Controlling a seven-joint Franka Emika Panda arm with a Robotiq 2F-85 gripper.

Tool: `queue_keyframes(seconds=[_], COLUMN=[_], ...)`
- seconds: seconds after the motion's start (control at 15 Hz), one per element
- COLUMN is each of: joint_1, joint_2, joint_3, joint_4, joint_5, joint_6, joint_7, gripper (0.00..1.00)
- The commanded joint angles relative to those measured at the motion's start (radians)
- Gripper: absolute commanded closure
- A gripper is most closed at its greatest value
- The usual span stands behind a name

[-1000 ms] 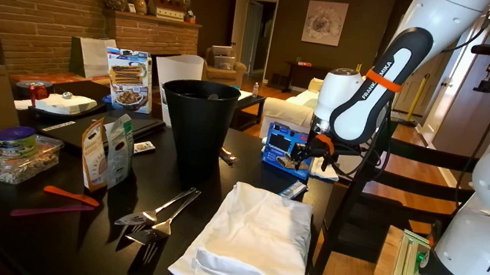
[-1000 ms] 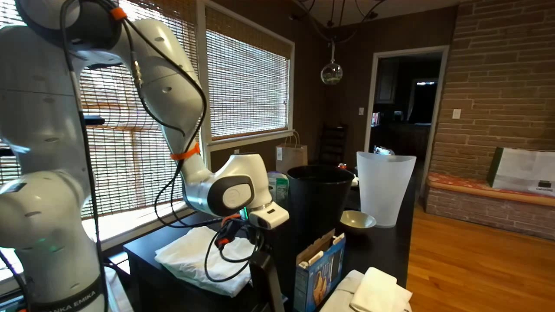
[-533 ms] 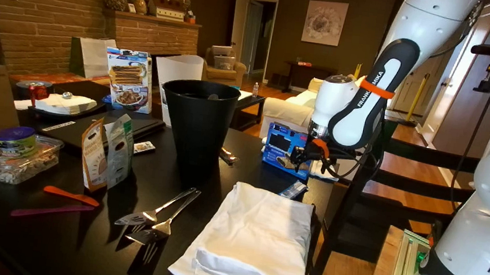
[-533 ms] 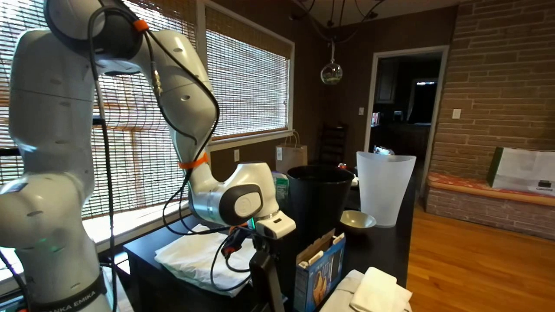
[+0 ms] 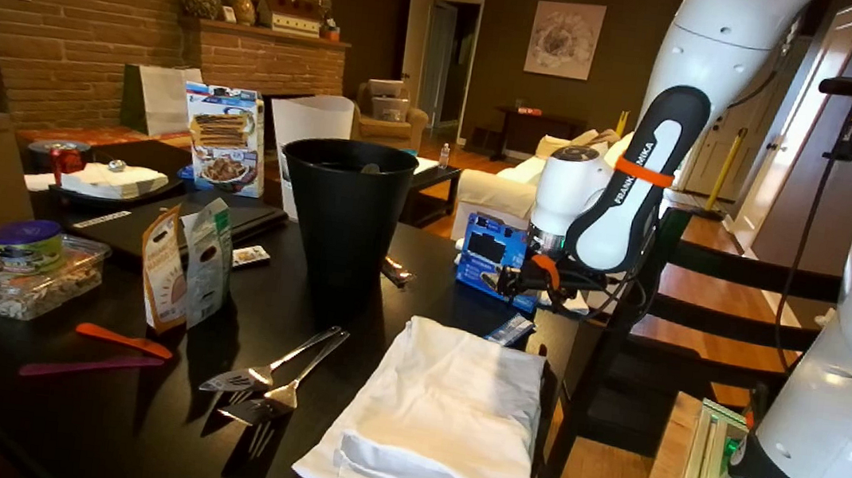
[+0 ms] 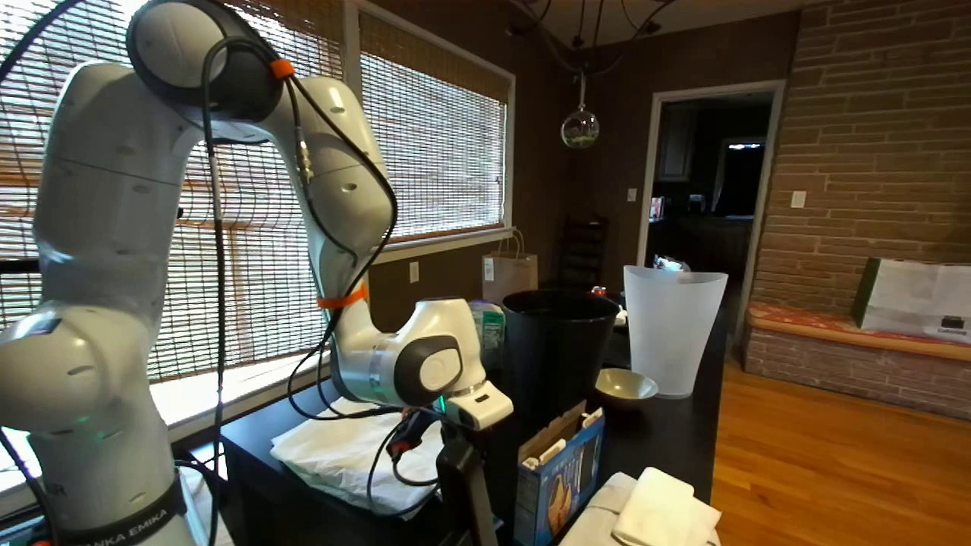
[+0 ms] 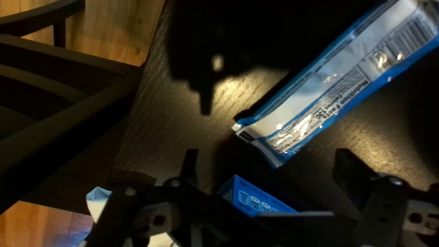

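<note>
My gripper (image 7: 270, 165) stands open, its fingers wide apart with nothing between them. Just beyond the fingertips in the wrist view, a blue and white wrapped bar (image 7: 325, 92) lies flat on the dark table; it also shows as a small wrapper (image 5: 509, 329) in an exterior view. A blue box (image 7: 255, 199) is partly hidden behind the left finger in the wrist view. In both exterior views that blue box (image 5: 488, 256) (image 6: 560, 479) stands upright close to my hand. The gripper (image 5: 535, 291) hovers above the table's edge there, partly in front of the box.
A folded white cloth (image 5: 446, 418) lies near the bar. A tall black bin (image 5: 344, 218) stands mid-table, with a translucent white bin (image 6: 671, 334) and a bowl (image 6: 626, 384) beyond. Serving utensils (image 5: 281, 383) and pouches (image 5: 207, 262) lie further off. A dark chair (image 5: 744, 267) adjoins the table's edge.
The arm has come down and swung somewhat, carrying my gripper slightly lower and to the left in front of the blue box. The jaws stay open; the things on the table have not moved.
</note>
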Motion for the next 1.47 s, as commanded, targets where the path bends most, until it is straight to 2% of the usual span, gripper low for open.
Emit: queue_keyframes(seconds=[0.0, 0.13, 0.27, 0.4, 0.53, 0.73, 0.87, 1.07, 1.27, 1.4], joint_1=[0.076, 0.112, 0.144, 0.179, 0.213, 0.261, 0.288, 0.323, 0.353, 0.373], joint_2=[0.06, 0.08, 0.101, 0.127, 0.151, 0.187, 0.208, 0.222, 0.231, 0.233], joint_3=[-0.073, -0.103, -0.125, -0.153, -0.181, -0.222, -0.244, -0.269, -0.293, -0.311], joint_4=[0.045, 0.057, 0.062, 0.071, 0.078, 0.092, 0.098, 0.098, 0.097, 0.094], joint_5=[-0.079, -0.087, -0.083, -0.08, -0.073, -0.064, -0.056, -0.047, -0.043, -0.042], joint_6=[0.047, 0.055, 0.066, 0.085, 0.103, 0.131, 0.146, 0.173, 0.186, 0.198], joint_7=[0.105, 0.13, 0.147, 0.164, 0.178, 0.19, 0.195, 0.201, 0.203, 0.204], gripper=[0.0, 0.02, 0.09, 0.22, 0.16, 0.32, 0.49, 0.79, 0.98, 1.0])
